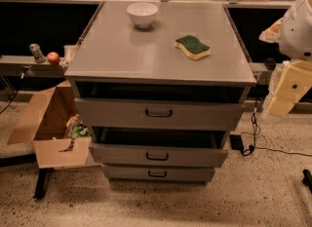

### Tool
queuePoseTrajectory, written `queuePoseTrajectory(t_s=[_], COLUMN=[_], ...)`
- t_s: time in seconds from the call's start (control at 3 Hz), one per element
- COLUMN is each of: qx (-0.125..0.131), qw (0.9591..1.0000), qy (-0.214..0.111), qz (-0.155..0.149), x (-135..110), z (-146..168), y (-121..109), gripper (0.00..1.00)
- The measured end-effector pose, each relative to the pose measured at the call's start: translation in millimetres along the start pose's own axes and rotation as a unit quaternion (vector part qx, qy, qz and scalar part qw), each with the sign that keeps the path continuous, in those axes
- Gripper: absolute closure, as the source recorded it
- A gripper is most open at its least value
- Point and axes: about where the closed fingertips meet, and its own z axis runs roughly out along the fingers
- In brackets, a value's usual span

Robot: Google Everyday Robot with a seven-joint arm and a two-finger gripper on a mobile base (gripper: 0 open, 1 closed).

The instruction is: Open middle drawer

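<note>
Lowest drawer (157, 173) sits pushed in at six o'clock. Just above it, the middle drawer (157, 156) stands pulled out, its interior dark. Gripper (285, 94) hangs at three o'clock, well apart; it is open. Hauling further risks overrunning the stops. Cardboard box (48, 123) at nine o'clock holds colourful clutter; white bowl (142, 14) looks empty.

The middle drawer (195, 156) is smooth matt grey metal, like the whole cabinet (112, 114), whose counter (122, 50) top has a dull sheen. On the cabinet sit a glossy white bowl (142, 14) and a sponge (193, 47), rough green over yellow foam. My gripper (285, 94), right of the cabinet, looks like smooth cream plastic; the box (48, 123) left of the cabinet is matt cardboard.
</note>
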Motion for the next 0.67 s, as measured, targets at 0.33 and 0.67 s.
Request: queuePoseTrajectory(t_s=[0.33, 0.67], qx=[-0.001, -0.018], qw=[1.0000, 0.9994], qy=[0.001, 0.018], qz=[-0.001, -0.026], x=[0, 1], z=[2, 48], y=[1, 14], gripper=[0.00, 0.00])
